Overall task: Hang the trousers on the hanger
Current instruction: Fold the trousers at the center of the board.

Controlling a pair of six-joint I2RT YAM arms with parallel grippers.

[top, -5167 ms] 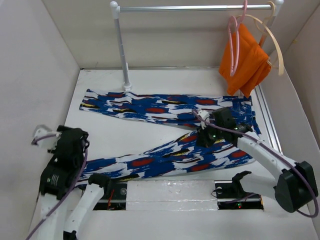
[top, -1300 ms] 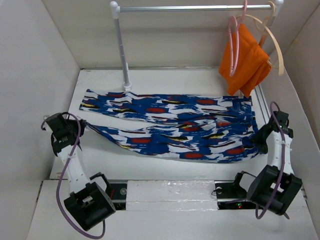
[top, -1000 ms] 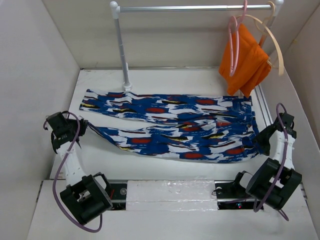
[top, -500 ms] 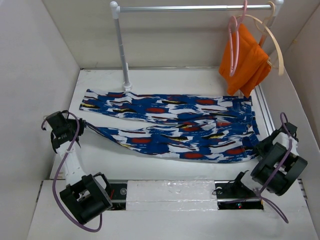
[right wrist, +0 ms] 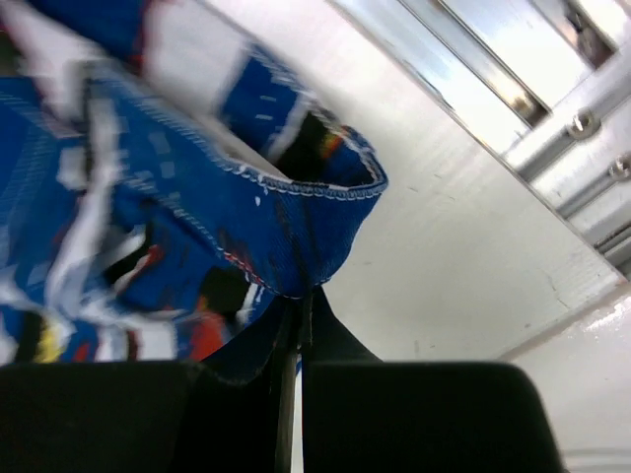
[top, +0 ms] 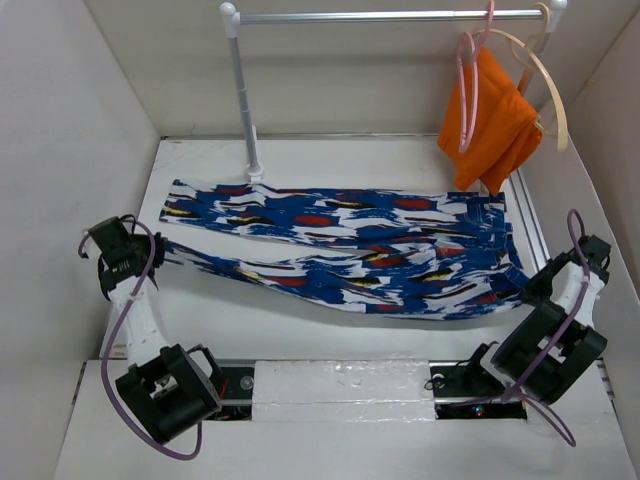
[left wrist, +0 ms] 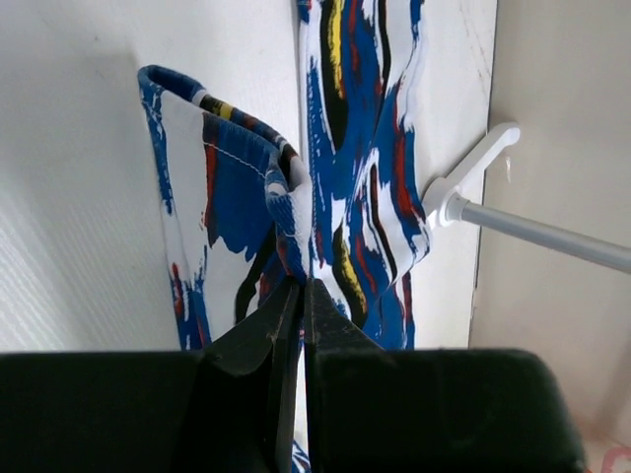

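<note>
The blue patterned trousers (top: 350,250) lie stretched across the table, one leg folded toward the front. At the left end my left gripper (top: 158,251) is shut on a leg hem; the left wrist view shows the trousers (left wrist: 365,168) pinched at the left gripper (left wrist: 301,288). At the right end my right gripper (top: 528,290) is shut on the waist edge, and the trousers (right wrist: 197,197) bunch above the right gripper (right wrist: 304,301). The pink hanger (top: 466,90) hangs on the rail at the back right, far from both grippers.
A white rail (top: 390,16) on a post (top: 243,100) spans the back. An orange cloth (top: 495,125) hangs on a cream hanger (top: 552,85) beside the pink one. The post's foot (left wrist: 473,168) stands near the far leg. A metal track (right wrist: 513,89) runs along the right wall.
My right gripper has shut on the waist edge. The near leg has been pulled straighter and slightly lifted between both grippers. The left arm has shifted a little toward the back.
</note>
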